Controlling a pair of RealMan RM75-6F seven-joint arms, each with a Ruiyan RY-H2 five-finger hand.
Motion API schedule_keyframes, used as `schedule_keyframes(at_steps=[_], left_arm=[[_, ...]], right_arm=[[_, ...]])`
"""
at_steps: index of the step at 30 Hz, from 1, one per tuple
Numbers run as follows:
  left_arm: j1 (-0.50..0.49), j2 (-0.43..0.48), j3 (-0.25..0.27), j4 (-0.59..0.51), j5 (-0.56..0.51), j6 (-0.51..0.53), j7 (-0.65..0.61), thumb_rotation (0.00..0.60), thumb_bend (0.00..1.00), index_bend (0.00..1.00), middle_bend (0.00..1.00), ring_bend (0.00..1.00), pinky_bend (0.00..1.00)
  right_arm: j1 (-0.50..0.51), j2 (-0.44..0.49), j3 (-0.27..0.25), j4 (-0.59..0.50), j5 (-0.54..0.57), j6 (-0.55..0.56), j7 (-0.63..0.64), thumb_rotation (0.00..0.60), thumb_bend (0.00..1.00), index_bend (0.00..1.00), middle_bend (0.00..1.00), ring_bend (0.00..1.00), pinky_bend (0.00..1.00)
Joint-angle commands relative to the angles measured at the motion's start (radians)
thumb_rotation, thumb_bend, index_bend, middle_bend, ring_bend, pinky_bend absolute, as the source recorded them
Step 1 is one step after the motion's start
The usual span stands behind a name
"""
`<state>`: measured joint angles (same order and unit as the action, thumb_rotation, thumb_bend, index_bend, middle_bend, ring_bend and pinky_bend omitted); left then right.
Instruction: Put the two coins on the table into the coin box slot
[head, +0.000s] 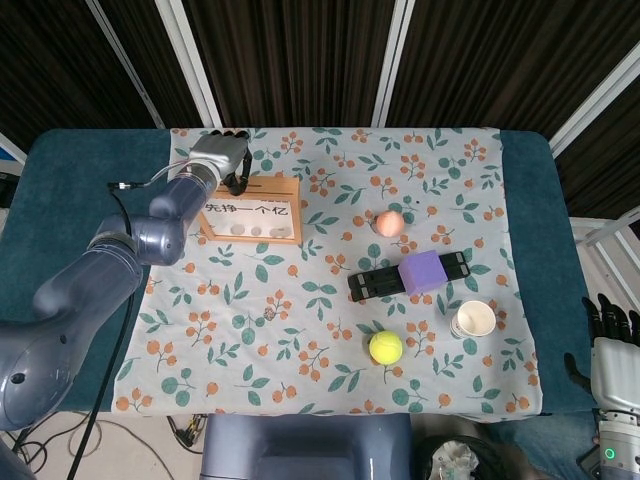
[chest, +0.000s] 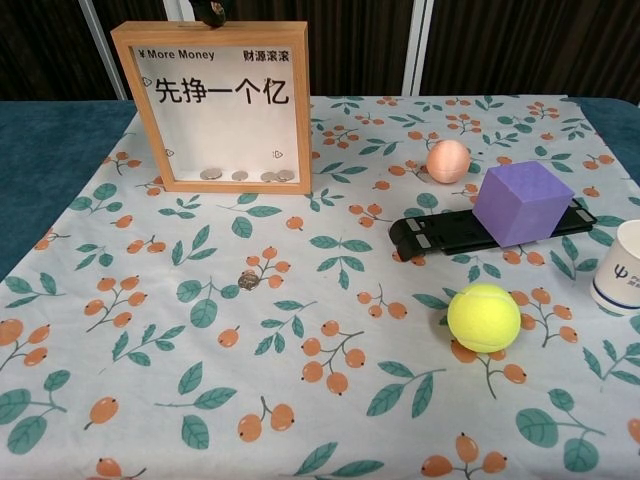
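Note:
The wooden coin box (head: 250, 209) (chest: 212, 105) stands upright at the back left, with several coins lying at its bottom. My left hand (head: 222, 160) reaches over its top edge, dark fingertips (chest: 211, 12) curled down at the slot. Any coin between them is hidden. One small coin (chest: 248, 282) (head: 268, 313) lies flat on the cloth, in front of the box. My right hand (head: 612, 340) is off the table at the lower right, fingers apart and holding nothing.
An orange ball (chest: 447, 160), a purple cube (chest: 522, 202) on a black strip (chest: 440, 232), a yellow tennis ball (chest: 484, 317) and a white paper cup (chest: 620, 268) occupy the right half of the flowered cloth (chest: 150, 380).

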<state>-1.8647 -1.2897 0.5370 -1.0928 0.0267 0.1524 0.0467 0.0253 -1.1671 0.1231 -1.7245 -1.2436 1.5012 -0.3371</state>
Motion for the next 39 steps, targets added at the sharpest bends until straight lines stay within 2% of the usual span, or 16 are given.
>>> schedule_keyframes(at_steps=[1, 9, 17, 31, 36, 39], left_arm=[[-0.009, -0.005, 0.013, -0.002, 0.024, 0.001, -0.023, 0.6, 0.51, 0.5, 0.0, 0.0, 0.0], [-0.028, -0.015, 0.047, -0.003, 0.087, -0.005, -0.1, 0.6, 0.43, 0.49, 0.0, 0.0, 0.0], [-0.045, 0.001, 0.05, -0.028, 0.138, 0.014, -0.157, 0.6, 0.31, 0.48, 0.0, 0.0, 0.0], [-0.067, 0.008, 0.083, -0.059, 0.175, 0.051, -0.208, 0.6, 0.3, 0.48, 0.0, 0.0, 0.0], [-0.061, 0.06, 0.043, -0.123, 0.205, 0.139, -0.219, 0.6, 0.31, 0.51, 0.0, 0.0, 0.0], [-0.041, 0.127, -0.017, -0.213, 0.253, 0.226, -0.224, 0.6, 0.32, 0.51, 0.0, 0.0, 0.0]], right_arm=[[0.0, 0.0, 0.0, 0.0, 0.001, 0.001, 0.0, 0.6, 0.41, 0.1, 0.04, 0.08, 0.0], [0.002, 0.001, -0.001, 0.001, -0.002, 0.0, 0.002, 0.6, 0.41, 0.1, 0.04, 0.08, 0.0], [0.003, 0.001, -0.003, 0.002, -0.008, 0.0, 0.001, 0.6, 0.41, 0.1, 0.04, 0.08, 0.0], [0.003, 0.004, -0.004, -0.002, -0.004, -0.002, 0.005, 0.6, 0.41, 0.1, 0.04, 0.08, 0.0], [0.003, 0.004, -0.003, -0.003, -0.001, -0.003, 0.006, 0.6, 0.41, 0.1, 0.04, 0.08, 0.0], [0.003, 0.005, -0.003, -0.003, -0.001, -0.004, 0.008, 0.6, 0.41, 0.1, 0.04, 0.08, 0.0]])
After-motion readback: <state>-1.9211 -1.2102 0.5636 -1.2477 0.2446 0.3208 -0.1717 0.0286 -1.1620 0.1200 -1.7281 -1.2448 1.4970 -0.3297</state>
